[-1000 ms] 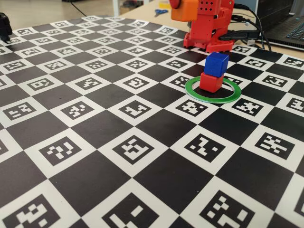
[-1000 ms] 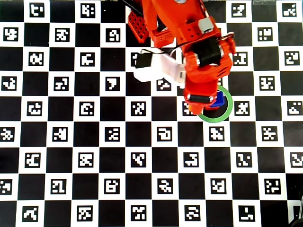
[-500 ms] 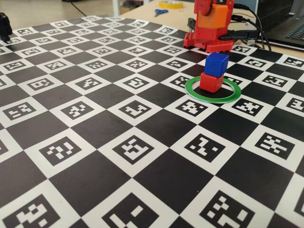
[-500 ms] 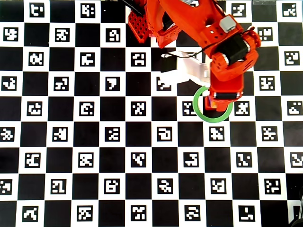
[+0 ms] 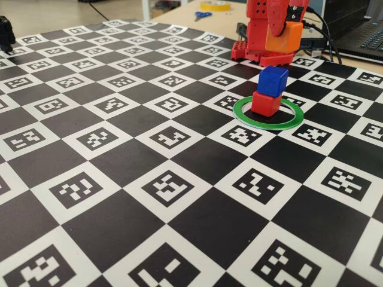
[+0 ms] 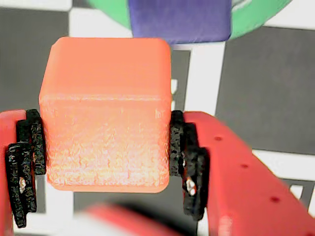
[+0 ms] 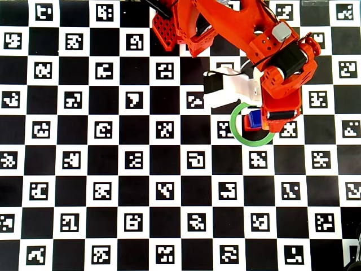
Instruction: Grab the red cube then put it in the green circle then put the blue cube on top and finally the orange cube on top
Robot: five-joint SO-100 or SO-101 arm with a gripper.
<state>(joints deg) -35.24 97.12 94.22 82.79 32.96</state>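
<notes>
My gripper (image 6: 106, 118) is shut on the orange cube (image 6: 106, 113), whose sides are squeezed between the black pads (image 6: 189, 157). In the fixed view the orange cube (image 5: 285, 37) hangs in the air, above and slightly right of the stack. The blue cube (image 5: 273, 81) sits on the red cube (image 5: 266, 103) inside the green circle (image 5: 267, 124). The wrist view shows the blue cube (image 6: 179, 19) and the green circle (image 6: 110, 10) just ahead of the held cube. In the overhead view the arm covers the right part of the green circle (image 7: 241, 135); the blue cube (image 7: 255, 118) and the red cube (image 7: 246, 121) show beside it.
The front of the table is covered by a black-and-white marker board (image 5: 119, 179). The red arm base (image 5: 263, 57) stands right behind the ring. Blue scissors (image 5: 202, 15), a yellow tape roll (image 5: 216, 5), a laptop (image 5: 365, 36) and cables lie beyond the board's far edge.
The gripper has swung to the right with the orange cube and come down a little. The blue and red stack has not moved.
</notes>
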